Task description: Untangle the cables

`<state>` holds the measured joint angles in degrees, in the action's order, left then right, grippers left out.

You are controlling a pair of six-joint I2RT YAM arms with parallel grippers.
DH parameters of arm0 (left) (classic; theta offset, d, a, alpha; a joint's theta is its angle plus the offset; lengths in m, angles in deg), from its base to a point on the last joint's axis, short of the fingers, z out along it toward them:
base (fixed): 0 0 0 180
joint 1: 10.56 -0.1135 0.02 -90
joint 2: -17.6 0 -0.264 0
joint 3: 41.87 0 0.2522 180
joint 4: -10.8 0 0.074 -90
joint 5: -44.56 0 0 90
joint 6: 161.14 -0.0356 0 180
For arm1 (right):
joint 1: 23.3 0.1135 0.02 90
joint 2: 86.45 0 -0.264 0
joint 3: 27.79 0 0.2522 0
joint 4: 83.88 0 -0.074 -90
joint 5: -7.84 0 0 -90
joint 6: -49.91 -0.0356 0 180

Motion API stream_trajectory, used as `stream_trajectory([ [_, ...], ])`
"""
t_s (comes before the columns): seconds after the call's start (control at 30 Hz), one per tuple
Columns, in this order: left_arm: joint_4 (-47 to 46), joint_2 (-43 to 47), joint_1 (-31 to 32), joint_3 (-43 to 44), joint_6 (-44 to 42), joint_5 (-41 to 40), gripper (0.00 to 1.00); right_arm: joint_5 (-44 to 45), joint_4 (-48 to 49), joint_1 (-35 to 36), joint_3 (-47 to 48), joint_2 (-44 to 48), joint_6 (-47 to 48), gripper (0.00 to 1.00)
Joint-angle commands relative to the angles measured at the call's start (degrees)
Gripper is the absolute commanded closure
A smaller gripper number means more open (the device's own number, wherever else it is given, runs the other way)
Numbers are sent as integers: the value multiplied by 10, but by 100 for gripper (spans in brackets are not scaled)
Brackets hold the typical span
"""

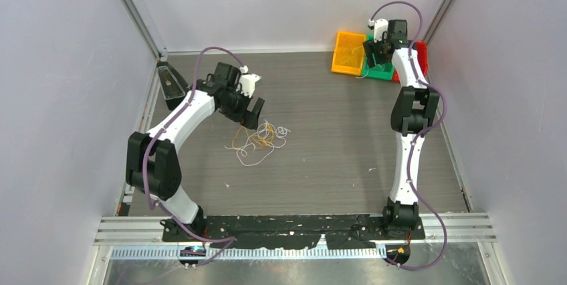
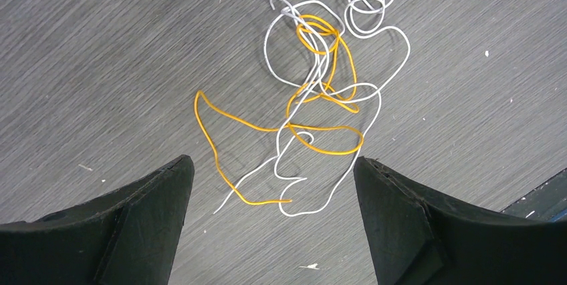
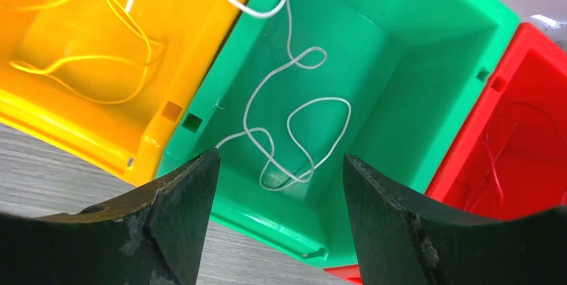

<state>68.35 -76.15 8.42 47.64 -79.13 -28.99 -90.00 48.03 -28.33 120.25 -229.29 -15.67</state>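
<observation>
Cables [image 1: 257, 139], tangled, lie well apart from bins [image 1: 344, 63] and table [image 1: 334, 164] edges.

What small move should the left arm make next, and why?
Probably lower the left end effector onto the outer loop of the orange cable and close: its jaws stand open above the tangle, holding nothing, and that loop lies clear of the white cables.

Walls: I see plain pale grey panels [image 1: 60, 64] on three sides.
Tabletop: dark grey wood-grain tabletop [image 1: 334, 164], evenly lit.
Frame: silver metal corner posts [image 1: 136, 14].
</observation>
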Motion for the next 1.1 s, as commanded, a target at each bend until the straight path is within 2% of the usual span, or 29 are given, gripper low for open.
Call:
stream_trajectory([
  [0.0,5,2,-5,17,-1,-2,9,25,-1,0,-2,-15,29,30],
  [0.17,10,-2,-7,22,-2,-2,9,39,15,-1,-4,-21,31,38],
  [0.3,19,-8,-7,33,-5,-2,9,58,19,-1,-3,-29,42,51],
  [0.37,21,-11,-8,37,-7,-2,9,72,23,-4,-2,-30,48,73],
  [0.4,22,-12,-8,38,-8,-2,9,75,28,-7,-2,-27,49,78],
  [0.43,22,-13,-9,39,-8,-1,9,85,30,-9,2,-25,49,89],
  [0.5,23,-15,-9,40,-9,1,9,97,38,-14,15,-15,50,94],
  [0.6,23,-17,-10,44,-9,4,9,88,55,-19,23,26,44,95],
  [0.8,16,-15,-11,44,-8,8,9,45,170,-24,-31,149,22,95],
  [1.07,9,-11,-13,35,-10,12,9,45,242,-39,15,208,-30,95],
])
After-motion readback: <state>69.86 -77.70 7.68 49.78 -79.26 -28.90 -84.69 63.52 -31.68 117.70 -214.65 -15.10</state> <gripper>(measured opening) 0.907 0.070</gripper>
